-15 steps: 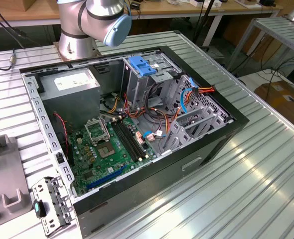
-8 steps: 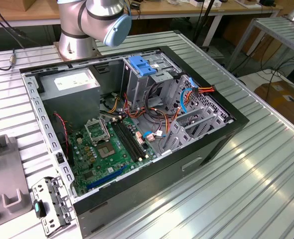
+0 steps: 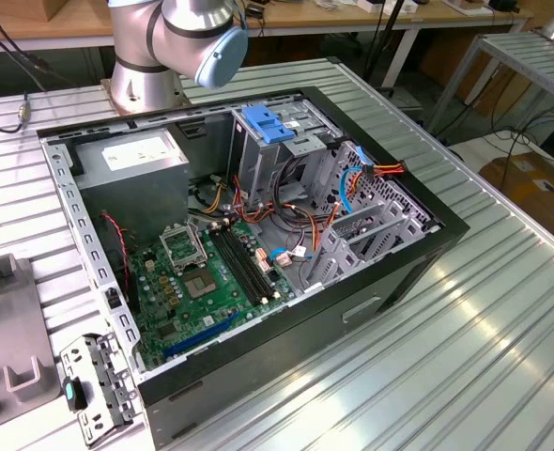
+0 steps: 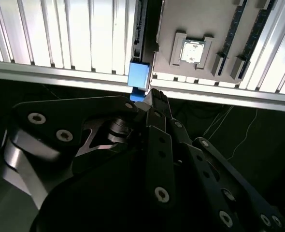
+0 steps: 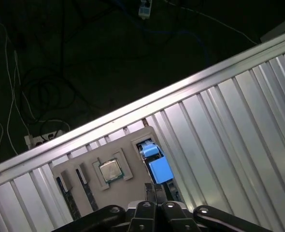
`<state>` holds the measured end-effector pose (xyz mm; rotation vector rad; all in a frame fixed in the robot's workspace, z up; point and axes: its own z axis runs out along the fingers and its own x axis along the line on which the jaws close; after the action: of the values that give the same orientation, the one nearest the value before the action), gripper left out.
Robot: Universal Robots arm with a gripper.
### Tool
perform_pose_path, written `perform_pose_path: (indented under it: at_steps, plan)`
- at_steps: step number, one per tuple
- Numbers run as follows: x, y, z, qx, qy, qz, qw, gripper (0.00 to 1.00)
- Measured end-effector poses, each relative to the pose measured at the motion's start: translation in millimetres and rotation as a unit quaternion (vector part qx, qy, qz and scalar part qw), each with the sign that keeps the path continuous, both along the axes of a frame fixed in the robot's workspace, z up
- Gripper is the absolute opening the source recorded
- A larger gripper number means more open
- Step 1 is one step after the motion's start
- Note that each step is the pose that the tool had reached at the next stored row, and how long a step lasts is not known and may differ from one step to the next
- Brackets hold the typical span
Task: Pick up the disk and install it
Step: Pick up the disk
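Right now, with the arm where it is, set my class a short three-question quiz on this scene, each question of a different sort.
1. True or false: the computer case lies open, its motherboard exposed.
2. In both wrist views the gripper is nearest to: A the motherboard; B the disk in the grey holder; C the computer case.
3. What sits in the holder's recess beside the disk?
Key: 1 true; 2 B; 3 a square silver chip.
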<state>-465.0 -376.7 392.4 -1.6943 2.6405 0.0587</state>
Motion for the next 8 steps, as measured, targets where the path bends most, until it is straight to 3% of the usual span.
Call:
perform_pose_path:
  at_steps: [8]
  plan:
    - [0.1,0.1,0.0,-0.0008,-0.0028,0.040,0.99920,0.11]
